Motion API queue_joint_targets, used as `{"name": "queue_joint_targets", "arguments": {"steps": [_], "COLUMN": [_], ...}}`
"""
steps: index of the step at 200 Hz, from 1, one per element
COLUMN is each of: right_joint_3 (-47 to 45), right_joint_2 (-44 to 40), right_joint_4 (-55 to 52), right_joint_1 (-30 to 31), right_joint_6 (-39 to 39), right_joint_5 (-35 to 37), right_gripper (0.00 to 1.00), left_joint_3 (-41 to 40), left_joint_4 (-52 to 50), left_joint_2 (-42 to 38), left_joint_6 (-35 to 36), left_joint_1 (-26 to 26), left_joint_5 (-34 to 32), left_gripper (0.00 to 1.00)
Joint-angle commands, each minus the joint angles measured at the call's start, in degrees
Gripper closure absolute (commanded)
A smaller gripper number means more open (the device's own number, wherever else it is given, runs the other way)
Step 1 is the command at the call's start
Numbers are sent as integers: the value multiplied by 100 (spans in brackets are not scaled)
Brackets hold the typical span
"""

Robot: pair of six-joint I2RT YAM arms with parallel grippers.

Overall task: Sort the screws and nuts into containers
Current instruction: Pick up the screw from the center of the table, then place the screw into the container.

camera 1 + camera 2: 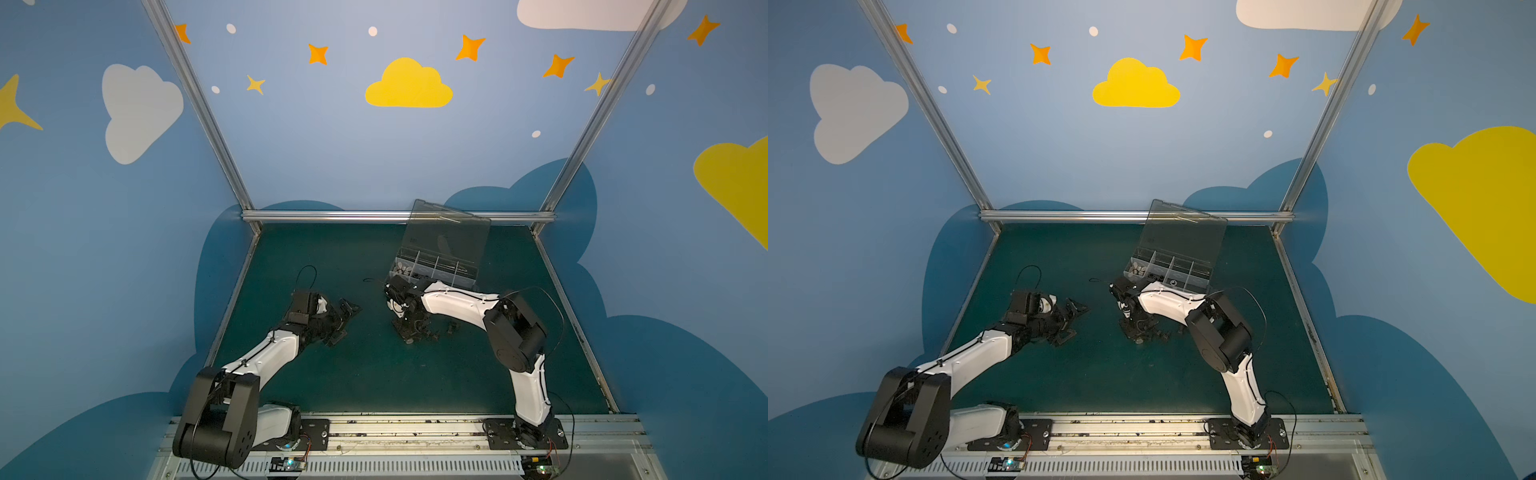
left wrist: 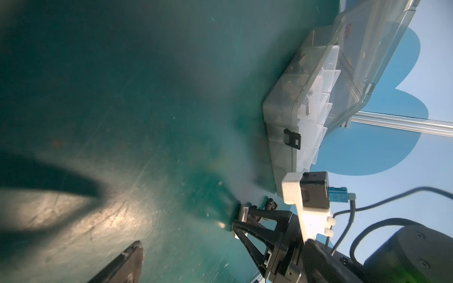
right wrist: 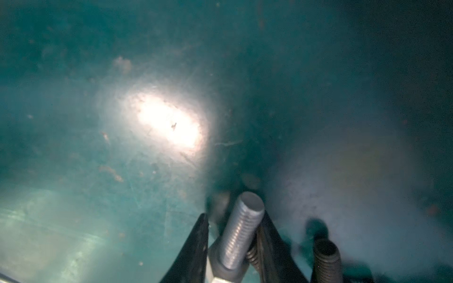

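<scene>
Silver hex bolt (image 3: 241, 230), its ridged threaded shaft tilting tip-up away from the head, stands pinched in the right pincer (image 3: 234, 218) on the scuffed green bench (image 3: 110, 171), near the clear plastic organizer box (image 2: 282, 147). A stubby black screw (image 3: 326, 257) is beside it, and the left pincer (image 1: 345, 323) gapes wide.

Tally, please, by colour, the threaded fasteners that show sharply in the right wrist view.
Silver bolt: 1
Black screws: 2
Total: 3
The blurred shapes beyond them are left out.
</scene>
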Motion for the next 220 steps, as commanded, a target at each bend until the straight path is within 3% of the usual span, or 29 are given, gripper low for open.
{"name": "queue_joint_targets", "arguments": {"steps": [1,44,67,160,198,220], "right_joint_3": [-26,-123,-201,198,1126,1763], "right_joint_2": [341,203,-2,-864,-490,-90], "right_joint_4": [-26,130,293,840,538,239], "right_joint_1": [79,42,-92,-1054,-1492,-1576], "right_joint_6": [92,95,75,-621,-972,-1154], "right_joint_5": [-209,-163,-419,-1974,-1839,-1332], "right_gripper": [78,96,100,100,100,100], "left_joint_3": [-43,-62,-62,-42,-37,-29], "left_joint_4": [-105,-89,-89,-89,-41,-30], "left_joint_2": [-113,-148,-173,-190,-175,-159], "left_joint_6": [109,92,92,101,74,81], "left_joint_1": [3,12,18,53,54,54], "left_joint_5": [-35,-31,-33,5,9,20], "left_gripper": [0,0,0,0,0,0]}}
